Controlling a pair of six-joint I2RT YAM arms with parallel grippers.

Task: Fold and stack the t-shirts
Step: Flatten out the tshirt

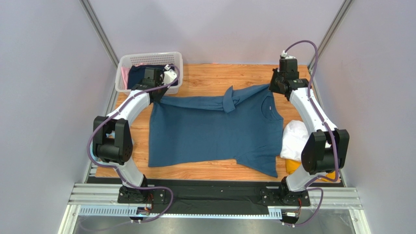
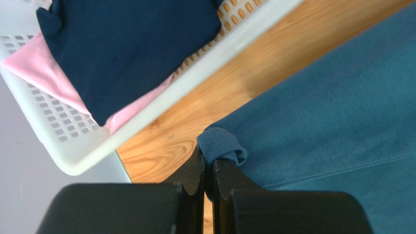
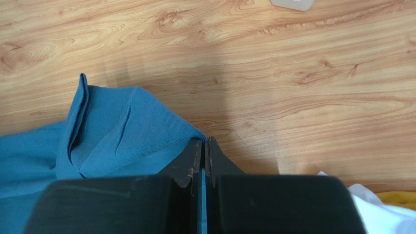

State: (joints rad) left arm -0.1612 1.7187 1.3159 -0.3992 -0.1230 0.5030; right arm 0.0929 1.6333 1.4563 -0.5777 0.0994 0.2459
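Observation:
A large teal-blue t-shirt (image 1: 210, 131) lies spread on the wooden table, its far edge folded over with a sleeve bunched near the middle. My left gripper (image 1: 157, 91) is shut on the shirt's far left corner; its hem (image 2: 222, 145) curls over the fingertips. My right gripper (image 1: 273, 86) is shut on the shirt's far right corner, and the cloth (image 3: 122, 131) runs between the jaws. A folded white t-shirt (image 1: 295, 139) lies on a mustard-yellow one (image 1: 292, 166) at the right edge, partly hidden by the right arm.
A white lattice basket (image 1: 128, 61) stands at the far left corner, just behind my left gripper. It holds a dark navy garment (image 2: 127, 48) and a pink one (image 2: 44, 78). Grey walls close in on both sides.

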